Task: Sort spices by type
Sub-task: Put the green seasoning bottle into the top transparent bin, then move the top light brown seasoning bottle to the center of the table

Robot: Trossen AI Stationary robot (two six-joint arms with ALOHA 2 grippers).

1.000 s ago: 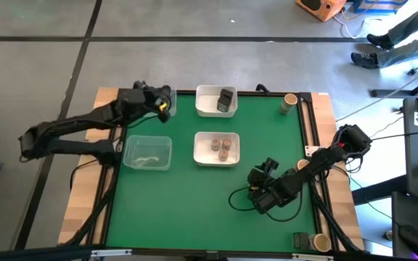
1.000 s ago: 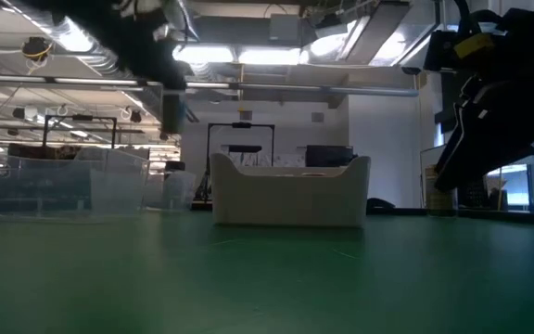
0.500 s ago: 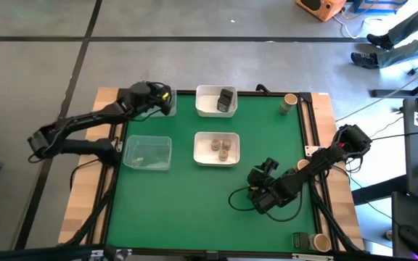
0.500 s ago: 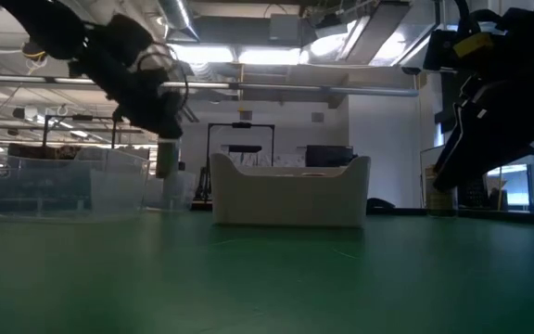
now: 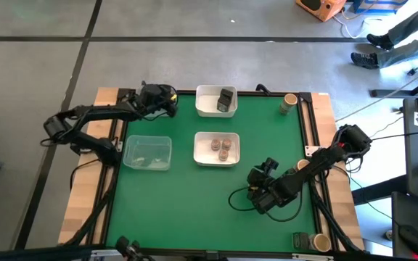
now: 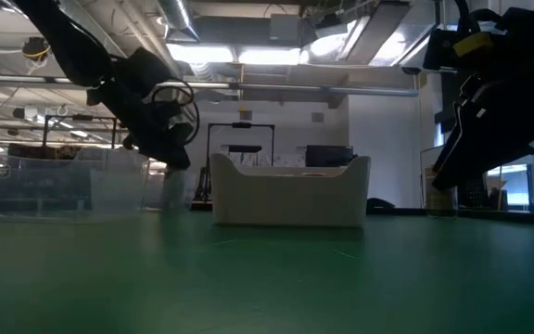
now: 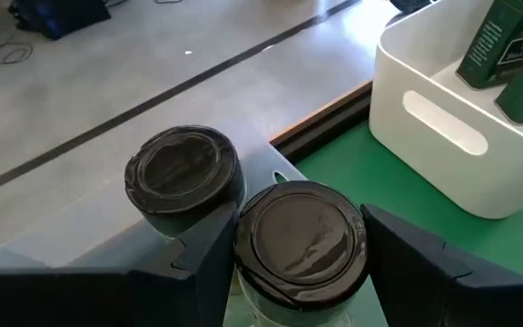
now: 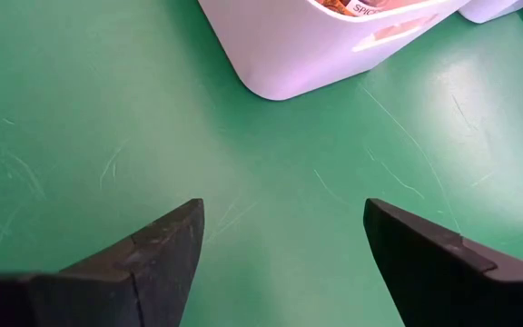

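Far-left corner of the tabletop [image 5: 260, 145]: left hand [image 7: 298, 263] pinching a dark-lidded jar [image 7: 300, 238], upright, twin jar [image 7: 184, 173] just beside. Far white tray [image 5: 207, 107] of tins to the right. Right hand [image 8: 280, 245] spread, idle, near-right.

Green table mat [image 8: 243, 182]: matt, smooth, fine pale scratches. White trays [image 7: 443, 136]: smooth plastic, slight sheen. Black jar lids [image 7: 300, 238]: glossy moulded plastic, ringed. Clear tub [image 5: 147, 153]: transparent plastic. Table edges [image 5: 85, 170]: bare pale wood. Right gripper fingers [image 8: 143, 250]: matt dark plastic. Dark tins [image 7: 507, 45]: printed, satin finish.
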